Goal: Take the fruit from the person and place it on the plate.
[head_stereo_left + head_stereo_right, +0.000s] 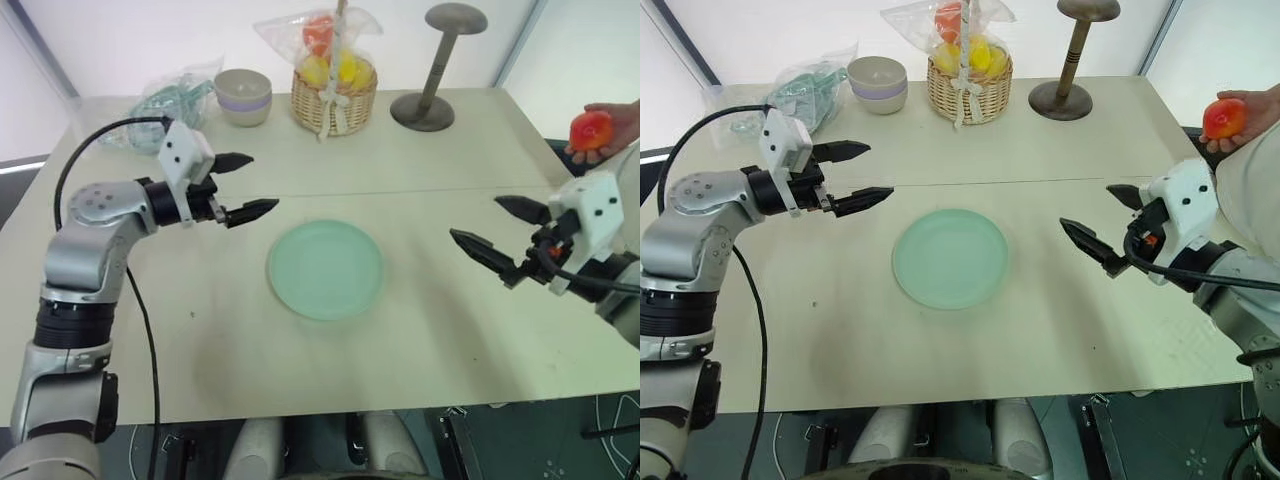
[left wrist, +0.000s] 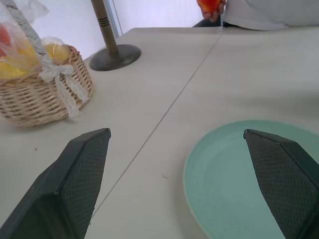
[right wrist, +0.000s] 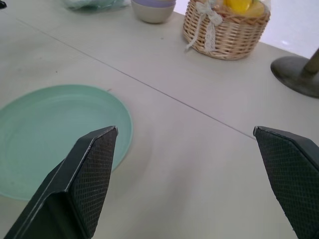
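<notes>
So the fruit (image 1: 591,129) is way off at the far right edge of the desk (image 1: 420,330), held up off the surface in the person's hand (image 1: 618,127), fingers curled around its back. It's round, red and glossy with a yellow-orange patch, so there's no real long axis or pointing direction to speak of. It's well apart from both robot hands and from the plate (image 1: 325,269).

The plate is flat in the middle of the desk, pale mint green, nothing on it.

The right hand (image 1: 497,228) hovers above the desk to the right of the plate, below the fruit in the head views, pointing roughly level and in toward the plate. Its two black fingers are spread wide with nothing between them. The left hand (image 1: 245,185) is on the other side, up and left of the plate, also about level and pointing inward to the right, fingers splayed apart and gripping nothing.

The desk is a light beige top with a thin seam line running across it. Along the far edge: a wicker basket (image 1: 334,100) with wrapped red and yellow fruits, a small lavender-and-beige bowl (image 1: 243,96), some crumpled clear plastic (image 1: 175,100), and a dark stand (image 1: 433,70) with a round base. White walls behind.
</notes>
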You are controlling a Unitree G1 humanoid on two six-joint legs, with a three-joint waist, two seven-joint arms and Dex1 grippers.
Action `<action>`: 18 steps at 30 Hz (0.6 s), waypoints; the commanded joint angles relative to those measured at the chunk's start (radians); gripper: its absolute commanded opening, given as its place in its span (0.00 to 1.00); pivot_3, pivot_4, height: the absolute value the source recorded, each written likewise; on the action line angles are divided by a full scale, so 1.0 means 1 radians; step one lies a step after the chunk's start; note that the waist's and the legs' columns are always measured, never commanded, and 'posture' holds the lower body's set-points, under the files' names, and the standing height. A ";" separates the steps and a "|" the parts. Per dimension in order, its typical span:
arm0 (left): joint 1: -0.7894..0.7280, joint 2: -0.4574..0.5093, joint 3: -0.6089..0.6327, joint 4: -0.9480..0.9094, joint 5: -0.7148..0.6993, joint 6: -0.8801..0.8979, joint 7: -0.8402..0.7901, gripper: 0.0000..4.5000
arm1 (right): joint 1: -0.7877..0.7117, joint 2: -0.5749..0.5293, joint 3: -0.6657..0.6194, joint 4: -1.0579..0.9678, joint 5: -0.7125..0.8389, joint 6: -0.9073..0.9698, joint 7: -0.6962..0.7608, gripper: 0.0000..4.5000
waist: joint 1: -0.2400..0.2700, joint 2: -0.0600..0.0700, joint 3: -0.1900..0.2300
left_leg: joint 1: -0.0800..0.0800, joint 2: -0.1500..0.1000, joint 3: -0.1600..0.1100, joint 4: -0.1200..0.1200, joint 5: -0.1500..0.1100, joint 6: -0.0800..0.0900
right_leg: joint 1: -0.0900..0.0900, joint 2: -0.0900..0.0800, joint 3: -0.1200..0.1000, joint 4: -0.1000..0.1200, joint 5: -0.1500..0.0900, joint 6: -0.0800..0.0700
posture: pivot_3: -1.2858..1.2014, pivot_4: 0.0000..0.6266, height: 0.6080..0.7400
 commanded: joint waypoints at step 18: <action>0.046 0.114 0.027 -0.068 -0.066 0.032 -0.130 1.00 | -0.016 -0.044 0.003 -0.005 0.025 0.001 0.039 0.99 | 0.000 0.000 0.000 | 0.000 0.000 0.000 0.000 0.000 0.000 | 0.000 -0.001 0.000 0.000 0.000 0.000 | 0.52 0.24 1.00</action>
